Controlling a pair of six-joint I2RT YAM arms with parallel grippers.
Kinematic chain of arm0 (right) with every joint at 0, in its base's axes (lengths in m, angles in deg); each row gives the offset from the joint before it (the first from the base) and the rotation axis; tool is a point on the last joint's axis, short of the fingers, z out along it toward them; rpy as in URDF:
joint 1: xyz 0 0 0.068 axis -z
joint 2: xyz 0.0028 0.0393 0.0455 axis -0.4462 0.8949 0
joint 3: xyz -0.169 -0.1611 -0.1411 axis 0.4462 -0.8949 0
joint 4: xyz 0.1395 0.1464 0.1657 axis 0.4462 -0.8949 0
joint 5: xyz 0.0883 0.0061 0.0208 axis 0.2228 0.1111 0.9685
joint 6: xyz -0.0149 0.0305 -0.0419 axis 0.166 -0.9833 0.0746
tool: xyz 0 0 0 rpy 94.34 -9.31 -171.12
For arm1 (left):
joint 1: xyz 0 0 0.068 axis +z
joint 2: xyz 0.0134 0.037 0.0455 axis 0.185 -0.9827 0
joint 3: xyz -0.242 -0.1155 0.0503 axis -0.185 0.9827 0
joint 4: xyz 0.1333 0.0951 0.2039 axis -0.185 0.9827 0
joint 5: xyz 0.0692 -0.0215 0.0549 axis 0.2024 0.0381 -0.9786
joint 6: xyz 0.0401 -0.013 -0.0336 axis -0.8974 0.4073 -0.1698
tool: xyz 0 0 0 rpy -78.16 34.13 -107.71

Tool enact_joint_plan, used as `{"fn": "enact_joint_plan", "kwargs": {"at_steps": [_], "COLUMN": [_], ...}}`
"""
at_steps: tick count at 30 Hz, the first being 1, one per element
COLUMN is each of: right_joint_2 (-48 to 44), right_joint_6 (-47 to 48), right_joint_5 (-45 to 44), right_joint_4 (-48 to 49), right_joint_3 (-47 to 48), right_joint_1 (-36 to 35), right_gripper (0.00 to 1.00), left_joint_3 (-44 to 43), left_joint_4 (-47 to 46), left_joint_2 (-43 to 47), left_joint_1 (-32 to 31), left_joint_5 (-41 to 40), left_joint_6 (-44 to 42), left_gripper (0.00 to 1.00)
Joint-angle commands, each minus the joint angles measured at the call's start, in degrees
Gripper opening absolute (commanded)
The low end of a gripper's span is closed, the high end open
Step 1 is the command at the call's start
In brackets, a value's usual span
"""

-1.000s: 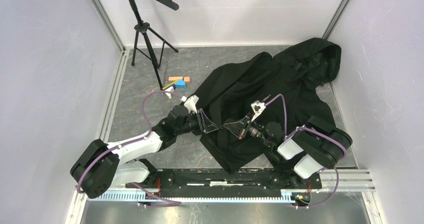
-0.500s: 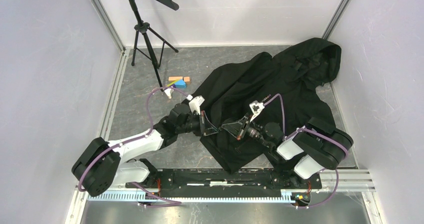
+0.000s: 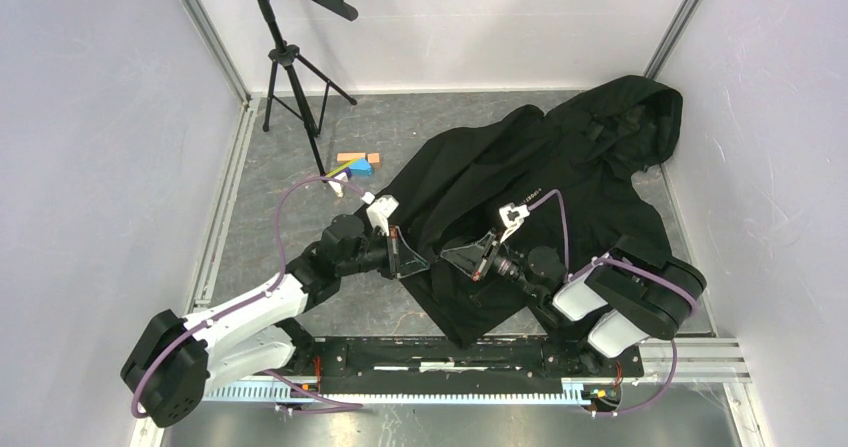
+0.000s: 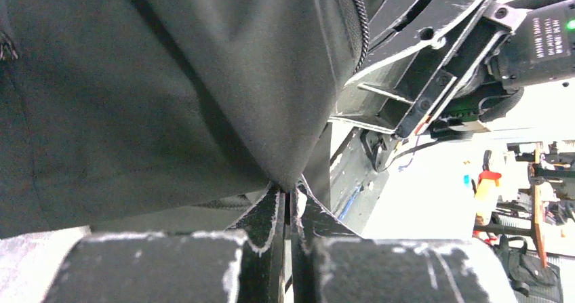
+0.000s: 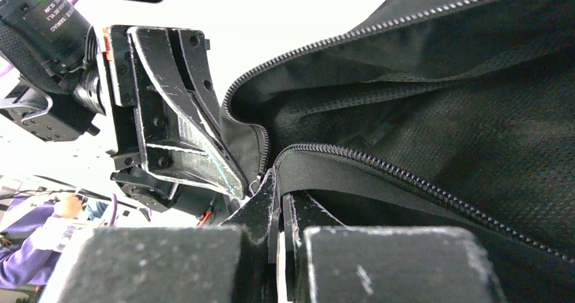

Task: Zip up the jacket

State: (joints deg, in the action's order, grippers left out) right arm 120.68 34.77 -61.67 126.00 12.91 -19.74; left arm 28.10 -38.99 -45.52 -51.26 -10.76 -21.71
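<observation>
The jacket (image 3: 540,177) sprawls over the grey surface (image 3: 270,197), hood in the far right corner, hem between the arms. It looks soft, limp and light, so it will likely sag and is best held at the zip edges. The left gripper (image 4: 288,193) is pinched tight on a fold; the right gripper (image 5: 276,181) is clamped beside the zip teeth. White walls close in, with a stand (image 3: 290,57) and blocks (image 3: 357,162) at the back left.
</observation>
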Motion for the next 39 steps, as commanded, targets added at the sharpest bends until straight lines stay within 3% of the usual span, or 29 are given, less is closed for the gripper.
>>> {"fn": "enact_joint_plan", "kwargs": {"at_steps": [1, 2, 8, 11, 17, 24, 27, 34, 36, 39], "right_joint_2": [0.9, 0.8, 2.3, 3.2, 3.5, 3.2, 3.4, 3.6, 3.7, 3.6], "right_joint_6": [0.8, 1.1, 0.3, -0.4, -0.8, -1.1, -1.5, -1.9, -2.0, -2.5], "right_joint_5": [-3.1, -3.3, -3.9, -3.8, -3.6, -3.6, -3.6, -3.6, -3.9, -4.8], "right_joint_4": [15.7, 15.8, 19.2, 20.9, 22.1, 22.4, 22.8, 22.9, 23.0, 22.6], "right_joint_3": [0.9, 0.6, -1.6, -2.0, -2.1, -1.9, -1.8, -1.3, -1.5, -1.4], "right_joint_1": [-1.7, -2.0, -2.3, -2.4, -2.4, -2.4, -2.4, -2.4, -2.4, -2.4], "right_gripper": [0.0, 0.0, 0.0, 0.0, 0.0, 0.0, 0.0, 0.0, 0.0, 0.0], "left_joint_3": [0.3, 0.2, 3.1, 4.6, 6.3, 4.3, 4.3, 5.5, 5.2, 3.5], "left_joint_4": [4.5, 4.2, 0.0, -1.1, -3.3, -8.2, -11.7, -15.6, -15.5, -12.8], "left_joint_2": [0.2, 0.1, 4.8, 8.2, 10.6, 1.4, -1.7, -4.9, -6.0, -8.0], "left_joint_1": [-0.4, -0.4, -0.5, -0.4, -0.4, -0.4, -0.4, -0.4, -0.4, -0.4], "left_joint_5": [2.9, 3.2, -1.3, -4.3, -8.5, -7.0, -4.6, -1.9, -1.6, -1.5], "left_joint_6": [-0.9, 0.1, 6.8, 8.3, 8.8, 8.2, 8.3, 8.1, 7.2, 6.0], "left_gripper": [0.02, 0.04, 0.47, 0.59, 0.74, 0.82, 0.76, 0.43, 0.23, 0.03]}}
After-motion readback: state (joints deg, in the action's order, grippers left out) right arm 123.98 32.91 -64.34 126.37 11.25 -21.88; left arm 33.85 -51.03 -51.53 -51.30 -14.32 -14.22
